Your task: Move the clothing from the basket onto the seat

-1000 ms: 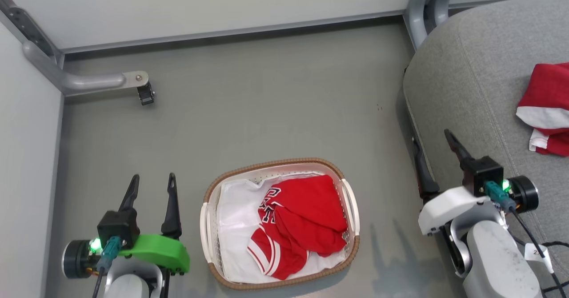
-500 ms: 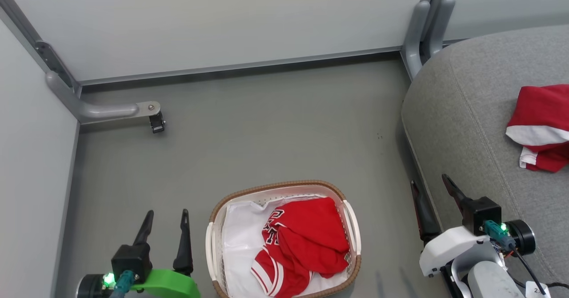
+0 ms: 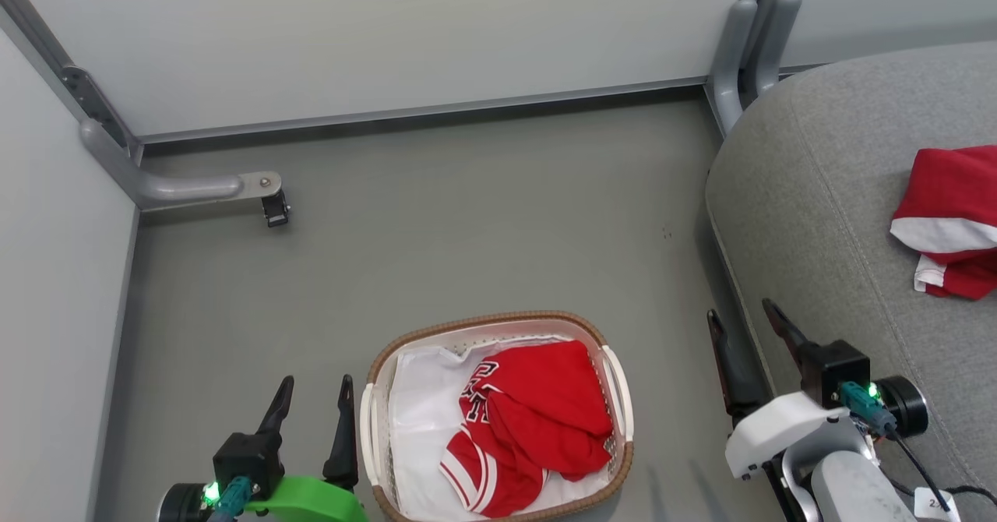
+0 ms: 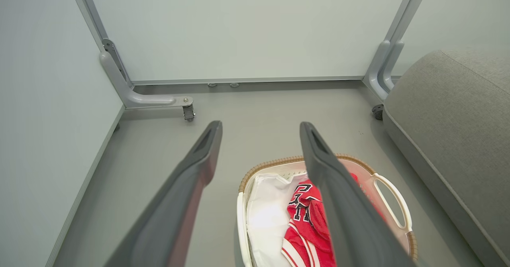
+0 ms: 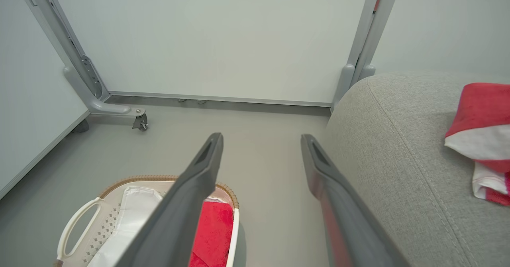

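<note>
We see bright, even, diffuse light, with no glare on the pale wall panels [image 3: 436, 31]. Shadows are soft. A dim band lies on the floor [image 3: 467, 218] along the edge of the seat [image 3: 841, 218], and faint streaks fall beside the basket [image 3: 483, 320]. In the left wrist view the white liner [image 4: 267, 219] is nearly washed out. Both wrist views bow the panel frames outward at the edges, and the dark fingers [image 4: 179, 207] turn soft close to the lens.
</note>
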